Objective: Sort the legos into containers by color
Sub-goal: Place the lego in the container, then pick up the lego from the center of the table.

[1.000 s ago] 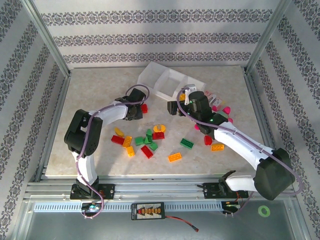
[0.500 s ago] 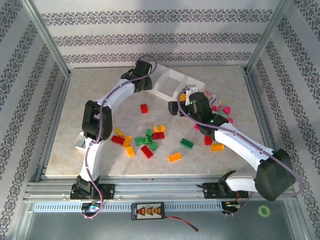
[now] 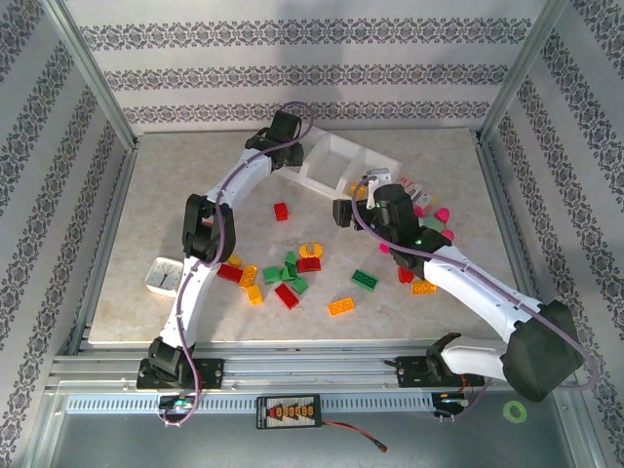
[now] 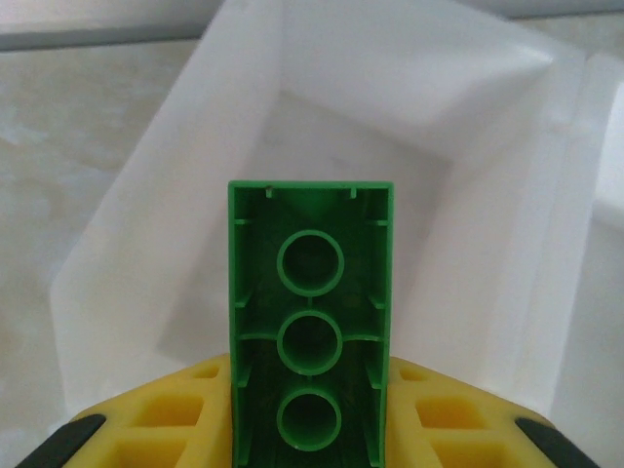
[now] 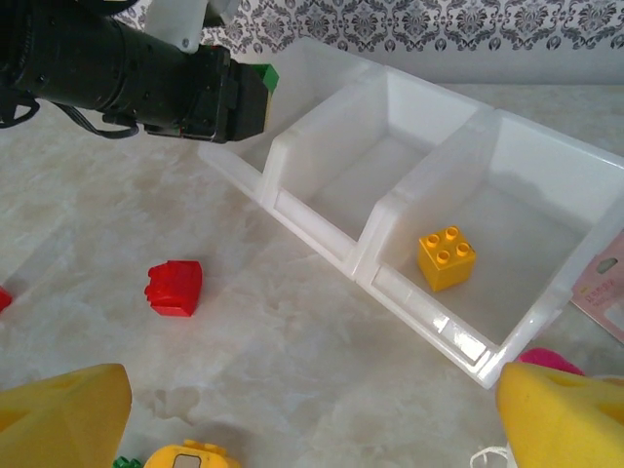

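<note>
The left gripper (image 5: 249, 95) pinches a green brick (image 4: 312, 322) at the tray's (image 5: 312, 222) left end compartment, while the right gripper (image 5: 312, 414) hangs wide open and empty near the tray, whose right compartment holds a yellow brick (image 5: 447, 257).

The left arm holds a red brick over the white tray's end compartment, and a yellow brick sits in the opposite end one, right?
Not red: the left wrist view shows the brick in the left gripper is green. It is over the tray's end compartment, and the yellow brick sits at the opposite end.
</note>
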